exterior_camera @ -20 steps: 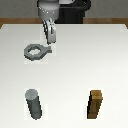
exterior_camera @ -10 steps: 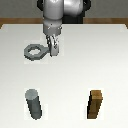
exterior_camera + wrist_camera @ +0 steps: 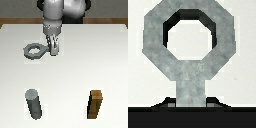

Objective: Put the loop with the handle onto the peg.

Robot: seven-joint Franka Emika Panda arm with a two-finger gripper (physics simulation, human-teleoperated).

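The ring (image 3: pixel 33 50) is held just above the tabletop (image 3: pixel 100 60) in the upper left of the exterior view, its straight tab handle (image 3: pixel 45 49) running toward the exterior view's right. The end of that handle goes in under the tool (image 3: pixel 52 49) and is hidden there, held by the fingers (image 3: pixel 54 46). In the wrist view the ring (image 3: pixel 188 35) fills most of the picture, its faceted outer rim and octagonal hole plain to see, while the handle (image 3: pixel 191 82) runs into a black band along the frame's lower edge and is cut off. The fingertips themselves cannot be made out in that view.

The peg (image 3: pixel 33 103) stands upright in the lower left of the exterior view, well apart from the ring. A brown wooden block (image 3: pixel 96 104) stands upright in the lower right, well apart from both.

The tabletop is a plain pale surface; a brown strip shows behind its far edge, at the top of the frame.

The arm (image 3: pixel 54 15) comes down from the top centre, its wrist pointing steeply downward, with the tool low at the handle's end. Its fingers sit close together around the handle and grip it.
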